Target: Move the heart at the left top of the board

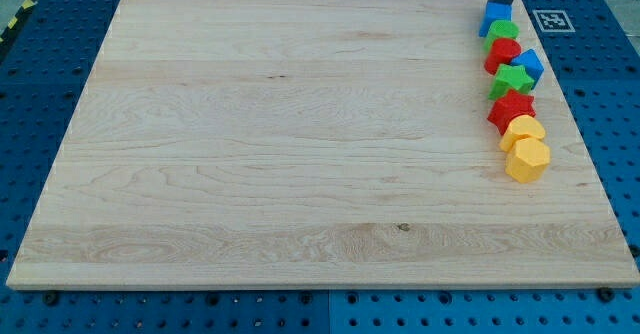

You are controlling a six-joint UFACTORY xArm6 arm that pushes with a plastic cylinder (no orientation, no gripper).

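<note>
A column of blocks runs down the board's right side. From the top: a blue block [494, 18], a green block [503, 31], a red block [502, 54], a blue triangle [530, 65], a green star [514, 80], a red star [511, 109], a yellow heart [523, 129] and a yellow hexagon [528, 160]. They touch one another in a tight line. My tip [503, 4] is at the view's top right, right against the far side of the top blue block. It is far from the yellow heart.
The wooden board [280, 154] lies on a blue perforated table. A black-and-white marker tag [552, 20] lies just off the board's top right corner.
</note>
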